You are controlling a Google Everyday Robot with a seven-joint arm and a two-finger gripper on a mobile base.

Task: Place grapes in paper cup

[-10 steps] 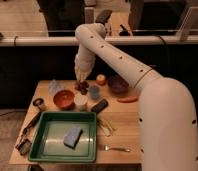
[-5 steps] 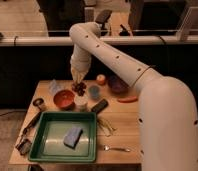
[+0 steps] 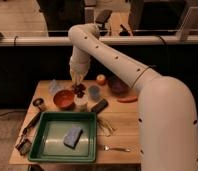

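The grapes [image 3: 80,90] are a dark purple-red cluster above the wooden table [image 3: 127,125], over the white paper cup [image 3: 81,103]. My gripper [image 3: 76,80] hangs at the end of the white arm, right over the grapes and holding their top. The grapes hang from the gripper. The cup stands upright between the orange-red bowl and a black object.
An orange-red bowl [image 3: 64,99] sits left of the cup, a light-blue cup [image 3: 94,92] to its right. Behind are an orange-yellow fruit [image 3: 101,79] and a dark bowl [image 3: 117,86]. A carrot [image 3: 127,99], a black object [image 3: 98,106], a green tray [image 3: 52,131] holding a blue sponge [image 3: 73,136], and a fork [image 3: 114,148] lie nearby.
The arm's wrist and gripper have shifted a little to the left. The grapes have moved with them, and the cup stays where it was.
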